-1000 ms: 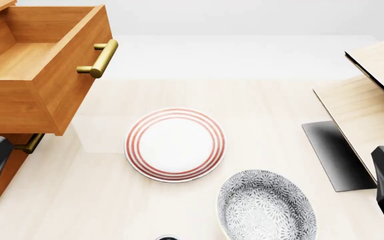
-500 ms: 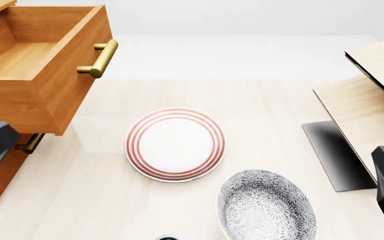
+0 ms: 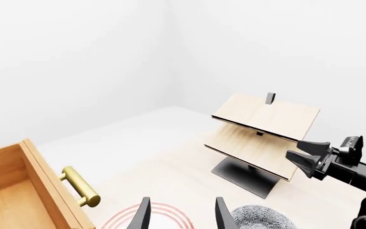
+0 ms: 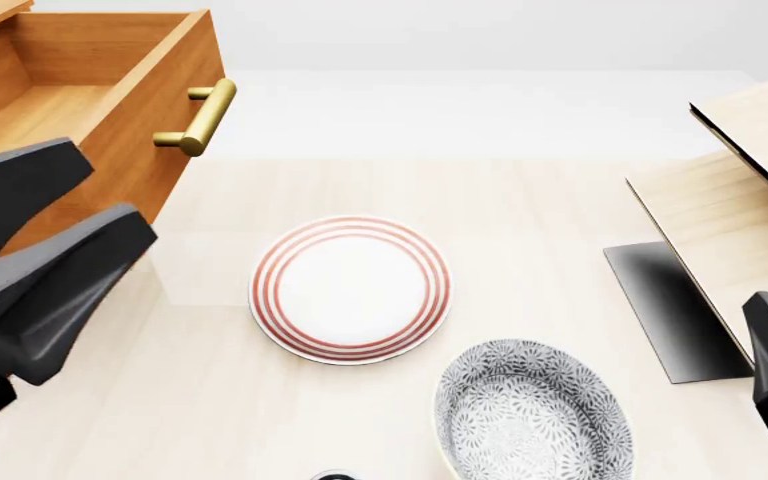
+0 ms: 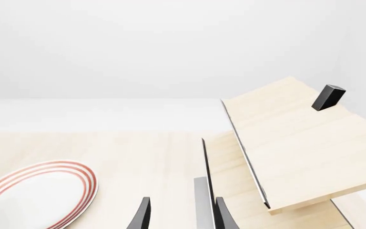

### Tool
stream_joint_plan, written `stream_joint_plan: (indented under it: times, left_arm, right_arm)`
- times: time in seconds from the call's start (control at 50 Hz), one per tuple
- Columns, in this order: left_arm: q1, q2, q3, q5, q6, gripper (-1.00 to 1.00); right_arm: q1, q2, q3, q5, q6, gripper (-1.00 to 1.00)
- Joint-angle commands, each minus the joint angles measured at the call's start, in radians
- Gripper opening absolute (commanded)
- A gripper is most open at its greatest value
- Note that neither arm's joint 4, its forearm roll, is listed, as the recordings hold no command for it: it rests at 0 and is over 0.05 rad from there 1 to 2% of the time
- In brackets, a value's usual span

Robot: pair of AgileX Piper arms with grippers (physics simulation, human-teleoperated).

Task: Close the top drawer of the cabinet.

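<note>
Top drawer [image 4: 84, 120] not closed yet.
L gripper [image 4: 71, 205] open, empty, drawer just beside; push w/ it remains.

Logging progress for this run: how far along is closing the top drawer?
Nothing is done yet: the top drawer stands pulled out of the cabinet, its inside bare. In hand: the left claw, open, hangs in front of the drawer, short of the brass handle. The right claw sits by the pale rack. The push remains.
</note>
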Motion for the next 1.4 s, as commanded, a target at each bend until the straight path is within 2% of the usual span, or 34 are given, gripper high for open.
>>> stream_joint_plan:
  times: [0.02, 0.16, 0.34, 0.36, 0.5, 0.54, 0.74, 0.9, 0.98, 1.04, 1.12, 1.4]
  left_arm:
    - [-0.118, 0.191, -0.033, -0.158, 0.019, 1.0]
    - [-0.191, 0.315, -0.082, -0.247, 0.061, 1.0]
    - [-0.203, 0.42, -0.139, -0.306, 0.094, 1.0]
    - [-0.171, 0.458, -0.167, -0.307, 0.086, 1.0]
    - [-0.133, 0.535, -0.248, -0.292, 0.074, 1.0]
    - [-0.115, 0.571, -0.284, -0.294, 0.107, 1.0]
    - [-0.032, 0.725, -0.391, -0.254, 0.143, 1.0]
    - [0.023, 0.826, -0.417, -0.249, 0.188, 1.0]
    - [0.043, 0.888, -0.446, -0.255, 0.245, 1.0]
    - [0.059, 0.92, -0.468, -0.242, 0.256, 1.0]
    - [0.112, 0.979, -0.51, -0.214, 0.267, 1.0]
    - [0.302, 1.06, -0.539, -0.178, 0.305, 1.0]
  right_arm:
    - [0.0, 0.001, 0.0, -0.001, 0.0, 1.0]
    - [0.0, 0.001, 0.0, -0.001, 0.0, 1.0]
    - [0.0, 0.0, 0.0, 0.0, 0.0, 1.0]
    - [0.0, 0.001, 0.0, -0.001, 0.0, 1.0]
    - [0.0, 0.0, 0.0, 0.0, 0.0, 1.0]
    - [0.0, 0.0, 0.0, 0.0, 0.0, 1.0]
    - [0.0, 0.0, 0.0, 0.0, 0.0, 1.0]
    - [0.0, 0.001, 0.0, -0.001, 0.0, 1.0]
    - [0.0, 0.001, 0.0, -0.001, 0.0, 1.0]
    - [0.0, 0.001, 0.0, -0.001, 0.0, 1.0]
    - [0.0, 0.0, 0.0, 0.0, 0.0, 1.0]
    - [0.0, 0.0, 0.0, 0.0, 0.0, 1.0]
